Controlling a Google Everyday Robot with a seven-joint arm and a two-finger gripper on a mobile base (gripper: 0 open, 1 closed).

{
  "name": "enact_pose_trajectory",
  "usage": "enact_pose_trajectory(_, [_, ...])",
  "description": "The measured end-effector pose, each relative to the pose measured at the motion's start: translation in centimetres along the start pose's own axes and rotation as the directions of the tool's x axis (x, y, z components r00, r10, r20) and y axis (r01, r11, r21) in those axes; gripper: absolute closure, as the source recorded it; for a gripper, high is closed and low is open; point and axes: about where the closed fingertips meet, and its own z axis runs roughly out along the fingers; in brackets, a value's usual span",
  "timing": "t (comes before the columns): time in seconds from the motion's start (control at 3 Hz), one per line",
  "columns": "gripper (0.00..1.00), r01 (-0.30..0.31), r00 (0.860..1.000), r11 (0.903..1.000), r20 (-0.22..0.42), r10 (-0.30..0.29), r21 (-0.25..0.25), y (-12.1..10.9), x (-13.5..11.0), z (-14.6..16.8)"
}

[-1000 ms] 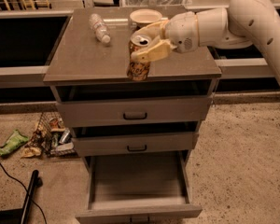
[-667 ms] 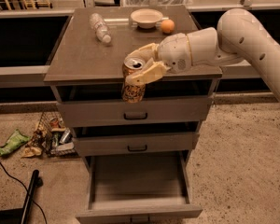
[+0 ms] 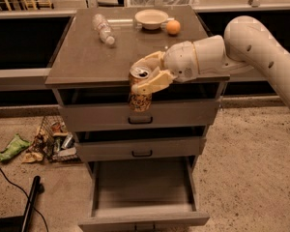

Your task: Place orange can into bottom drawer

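My gripper (image 3: 146, 74) is shut on the orange can (image 3: 139, 96), a slim can with mottled orange-brown print and a silver pull-tab top. I hold it upright in the air just past the cabinet's front edge, in front of the top drawer. The bottom drawer (image 3: 144, 191) is pulled out and open below, a wide plain box with nothing visible inside. My white arm (image 3: 251, 45) reaches in from the right over the cabinet top.
On the cabinet top (image 3: 87, 57) lie a clear plastic bottle (image 3: 103, 29), a white bowl (image 3: 151, 18) and a round orange fruit (image 3: 173, 27). The top drawer (image 3: 140, 115) and middle drawer (image 3: 141, 148) are closed. Litter (image 3: 43, 144) lies on the floor left.
My gripper has carried the can forward off the cabinet top and lower, now in front of the top drawer.
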Motion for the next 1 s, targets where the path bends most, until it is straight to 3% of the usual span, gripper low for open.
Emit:
enact_pose_trajectory(0.33, [1.0,0.028,0.998,0.9989,-0.056,-0.026,0.038,1.2,4.1,0.2])
enact_pose_trajectory(0.67, [1.0,0.044,0.994,0.9968,-0.108,-0.036,0.067,2.8,10.0,0.6])
enact_pose_trajectory(1.0, [1.0,0.019,0.996,0.9952,-0.091,-0.01,0.096,3.9,15.6,1.4])
